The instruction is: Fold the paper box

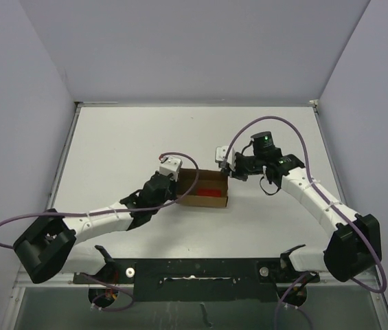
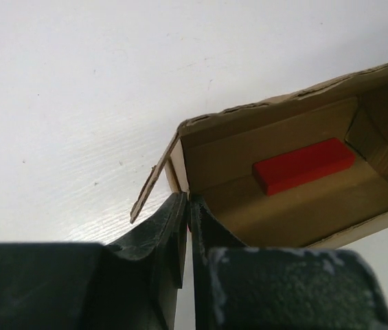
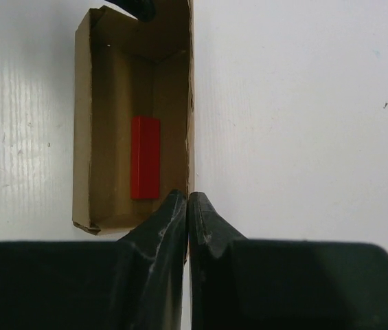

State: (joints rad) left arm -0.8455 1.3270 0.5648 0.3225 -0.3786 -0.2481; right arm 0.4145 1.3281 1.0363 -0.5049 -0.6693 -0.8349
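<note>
The paper box [image 1: 204, 203] stands open-topped at the table's middle, a brown carton with a small red block [image 1: 211, 191] lying inside. My left gripper [image 1: 178, 183] is at its left end, jaws shut on the end wall's corner [image 2: 188, 201]; a loose flap [image 2: 149, 191] sticks out beside it. The red block [image 2: 303, 165] lies on the box floor [image 2: 297, 206]. My right gripper [image 1: 226, 174] is at the right end, its jaws [image 3: 188, 196] shut on the thin upright edge of the box's long wall [image 3: 190, 103]. The red block [image 3: 145, 157] lies just in front of that wall.
The white table [image 1: 180, 134] is bordered by grey-violet walls at the back and sides. Purple cables [image 1: 276, 124] loop above the right arm and left of the left arm's base. A black mounting rail [image 1: 194, 271] runs along the near edge.
</note>
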